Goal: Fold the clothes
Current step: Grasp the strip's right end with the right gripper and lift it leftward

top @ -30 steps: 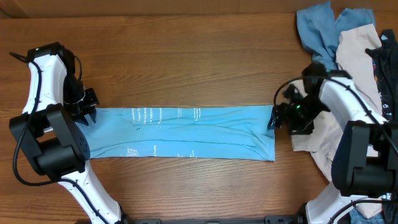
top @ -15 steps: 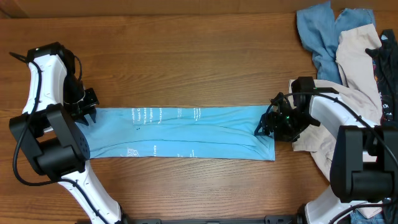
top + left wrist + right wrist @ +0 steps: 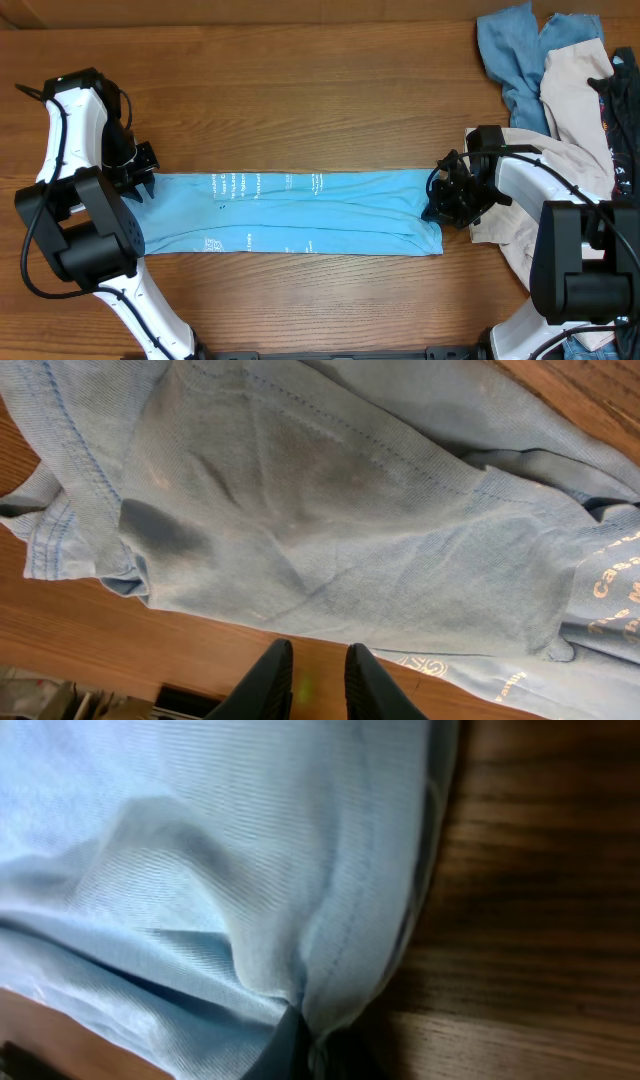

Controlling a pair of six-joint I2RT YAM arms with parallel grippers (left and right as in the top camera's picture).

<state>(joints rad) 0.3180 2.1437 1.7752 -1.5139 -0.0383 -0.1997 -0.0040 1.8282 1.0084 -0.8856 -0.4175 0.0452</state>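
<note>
Overhead: the T-shirt [image 3: 300, 212], sky blue, lies on your worktop [image 3: 300, 90] as a long flat band running left to right across the middle, already folded narrow. White lettering shows on its left half.

Right hand [image 3: 440, 200]: at the shirt's right end, midway between the corners. In the right wrist view the fabric puckers and draws down into the dark fingers at the bottom edge [image 3: 300, 1040]. Read it as pressed together and pinching the T-shirt at its hem. Bare wood shows just to the right of the pinched edge.

Left hand [image 3: 138, 172]: at the shirt's left end, over the far left corner. In the left wrist view its two dark fingers [image 3: 270, 680] stand a narrow gap apart, with bare wood visible between them. The tips sit just short of the cloth's edge; no fabric shows between them. A stitched sleeve hem bunches at the left of that view.

Other garments: heaped at the far right corner of the worktop, apart from the shirt. A dusty blue piece [image 3: 510, 50] is farthest left, beige [image 3: 570, 80] beside it, black [image 3: 625, 90] at the frame edge. Beige cloth also lies under your right arm
</note>
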